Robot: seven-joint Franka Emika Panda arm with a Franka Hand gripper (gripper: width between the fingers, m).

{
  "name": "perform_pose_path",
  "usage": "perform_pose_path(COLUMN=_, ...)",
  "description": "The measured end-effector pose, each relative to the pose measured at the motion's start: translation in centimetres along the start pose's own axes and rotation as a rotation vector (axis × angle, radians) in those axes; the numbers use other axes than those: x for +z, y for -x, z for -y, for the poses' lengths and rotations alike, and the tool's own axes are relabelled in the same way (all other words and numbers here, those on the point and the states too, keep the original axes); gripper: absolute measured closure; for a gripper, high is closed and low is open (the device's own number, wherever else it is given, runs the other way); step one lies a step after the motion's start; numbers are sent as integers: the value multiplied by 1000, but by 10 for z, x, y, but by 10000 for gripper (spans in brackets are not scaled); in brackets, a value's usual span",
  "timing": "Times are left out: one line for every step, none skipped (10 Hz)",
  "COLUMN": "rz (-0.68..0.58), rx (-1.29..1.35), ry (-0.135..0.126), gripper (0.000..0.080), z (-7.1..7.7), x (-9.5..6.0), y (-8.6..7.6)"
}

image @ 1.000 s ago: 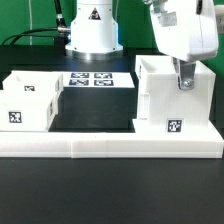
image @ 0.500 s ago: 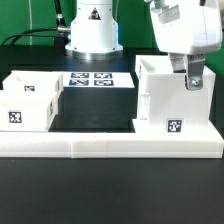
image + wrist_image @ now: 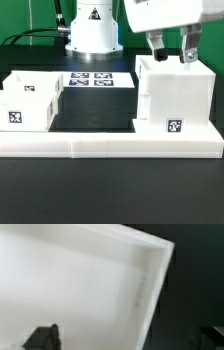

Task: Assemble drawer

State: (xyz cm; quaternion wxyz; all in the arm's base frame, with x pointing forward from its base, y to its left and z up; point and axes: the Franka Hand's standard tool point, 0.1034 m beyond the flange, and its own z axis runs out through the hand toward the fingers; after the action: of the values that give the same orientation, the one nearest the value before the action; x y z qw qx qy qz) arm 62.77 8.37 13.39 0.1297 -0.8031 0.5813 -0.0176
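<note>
The biggest thing is the black table (image 3: 110, 190). On it, at the exterior view's right, sits the big white housing (image 3: 175, 98) of the drawer. It stands upright with its open top facing up. Its near side rests against the long low border wall (image 3: 110, 146), which runs along the near edge.

At the exterior view's left are the small trays (image 3: 30, 103). They sit close together against the same wall, well apart from the housing. None of them is inside the housing yet. Farther back, between the two groups, the flat marker board (image 3: 90, 80) lies on the table.

The claw (image 3: 171, 58) hangs just above the near top edge of the housing. A moment ago it was lower down, at the right side of the housing, with its fingers (image 3: 187, 50) close together. Now it has come up and moved a little toward the left, and its fingers are spread wide apart. It holds nothing. The wrist view shows the same: only the white housing below, with one dark fingertip (image 3: 42, 336) on each side and nothing between them.

I think this means the claw has let go of the housing and is done putting it in place. The housing has not moved. Next it will likely need to go left for a tray.
</note>
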Motion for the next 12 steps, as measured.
perform_pose_path(rz=-1, rx=15, ry=1, gripper=151, z=1, x=3, y=0)
perform_pose_path(rz=-1, rx=-33, ry=3, gripper=151, z=0, x=5, y=0)
perform_pose_path(rz=0, rx=-157, ry=16, gripper=151, z=-2, x=5, y=-1)
perform_pose_path(rz=11, rx=-293, ry=44, gripper=151, z=-8, x=5, y=-5)
perform_pose_path(rz=23, rx=-455, ry=79, gripper=151, z=-16, x=-1, y=-13)
perform_pose_path(rz=28, rx=-614, ry=98, gripper=151, z=-21, x=-7, y=-24)
perform_pose_path(rz=28, rx=-727, ry=101, gripper=151, z=-22, x=-13, y=-33)
perform_pose_path(rz=32, rx=-723, ry=81, gripper=151, z=-21, x=-17, y=-35)
perform_pose_path(rz=33, rx=-780, ry=85, gripper=151, z=-21, x=-16, y=-35)
perform_pose_path(rz=37, rx=-855, ry=85, gripper=151, z=-22, x=-15, y=-35)
perform_pose_path(rz=36, rx=-844, ry=85, gripper=151, z=-23, x=-15, y=-37)
perform_pose_path(rz=33, rx=-902, ry=99, gripper=151, z=-34, x=-14, y=-49)
